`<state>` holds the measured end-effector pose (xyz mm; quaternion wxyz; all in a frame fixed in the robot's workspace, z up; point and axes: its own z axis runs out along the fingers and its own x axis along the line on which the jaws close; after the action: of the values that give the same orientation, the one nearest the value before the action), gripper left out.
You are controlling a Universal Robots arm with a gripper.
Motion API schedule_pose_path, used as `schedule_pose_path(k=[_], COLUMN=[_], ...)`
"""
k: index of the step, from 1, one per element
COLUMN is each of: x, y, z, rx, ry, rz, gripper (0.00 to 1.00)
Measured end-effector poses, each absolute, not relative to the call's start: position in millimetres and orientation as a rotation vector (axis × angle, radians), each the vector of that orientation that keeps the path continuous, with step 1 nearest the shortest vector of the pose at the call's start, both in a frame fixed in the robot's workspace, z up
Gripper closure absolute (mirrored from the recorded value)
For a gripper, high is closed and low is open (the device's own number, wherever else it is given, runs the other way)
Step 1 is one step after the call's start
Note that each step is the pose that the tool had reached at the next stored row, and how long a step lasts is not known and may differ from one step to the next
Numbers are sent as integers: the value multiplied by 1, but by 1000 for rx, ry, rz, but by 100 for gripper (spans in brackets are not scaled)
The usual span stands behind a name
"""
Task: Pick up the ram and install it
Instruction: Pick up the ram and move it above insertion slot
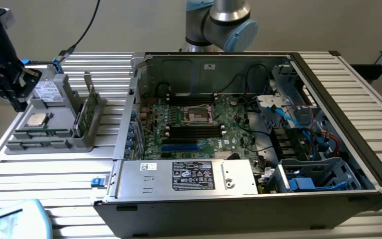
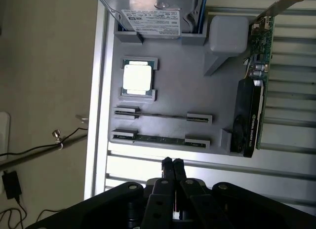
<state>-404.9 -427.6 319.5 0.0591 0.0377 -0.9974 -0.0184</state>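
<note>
Slatted metal desk (image 1: pixel 58 174) carrying a grey parts holder (image 2: pixel 197 86) and an open computer case (image 1: pixel 177 214). The jaws, pressed together and holding nothing, hung just off the holder's edge. The ram (image 2: pixel 160 138) stood on edge in the holder's outermost cradle, the part nearest the jaws, with the processor (image 2: pixel 137 77) and a drive (image 2: pixel 153 14) beyond and a graphics card (image 2: pixel 252 120) alongside. Likely hazard: a descent with the jaws unopened would strike the stick's top edge instead of straddling it, tipping or chipping it. A slight offset could catch a cradle block.

slatted metal table (image 1: pixel 45 172), grey parts tray (image 1: pixel 43 145), open computer case (image 1: pixel 244 214)
</note>
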Motion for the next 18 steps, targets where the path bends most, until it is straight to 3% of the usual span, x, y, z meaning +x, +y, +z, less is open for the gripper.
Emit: schedule_pose_path(k=[18], x=[-405], y=[-424], z=[318], rx=[446], ry=[-3009], rz=[-60], gripper=[90])
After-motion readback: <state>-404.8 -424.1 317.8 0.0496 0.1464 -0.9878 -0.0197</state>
